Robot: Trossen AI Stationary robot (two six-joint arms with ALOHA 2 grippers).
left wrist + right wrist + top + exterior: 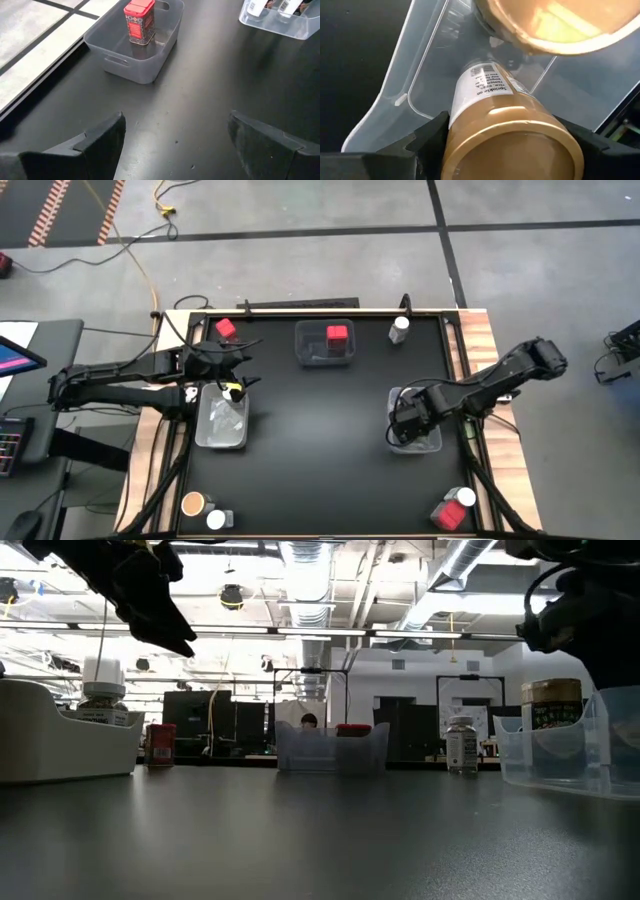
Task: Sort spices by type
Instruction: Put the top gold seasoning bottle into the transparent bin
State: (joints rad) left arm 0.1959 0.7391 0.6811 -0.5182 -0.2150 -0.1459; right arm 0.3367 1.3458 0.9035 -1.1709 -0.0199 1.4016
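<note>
Near edge of the black worktop (320, 430), 7 o'clock corner: one tan-lidded round jar (193, 503) and one white-capped round jar (216, 520), just beside each other. 5 o'clock corner: one red square-topped tin (446, 516) touching another white-capped jar (464, 498).

3 o'clock: right hand (404, 423) over a clear plastic bin (430, 442). Right wrist view shows its fingers either side of a gold-lidded jar with a white label (512, 132), held over the bin, with a second gold lid (560, 22) beyond; the high view hides both.

9 o'clock: left hand (236, 370), fingers wide apart, empty, above a second clear bin (222, 420); the low view shows a white-capped jar (103, 690) in it.

Far side, 12 o'clock: third clear bin (324, 343) with one red tin (337, 335). Loose red tin (225, 329) at 11 o'clock, white-capped jar (400, 328) at 1 o'clock.
</note>
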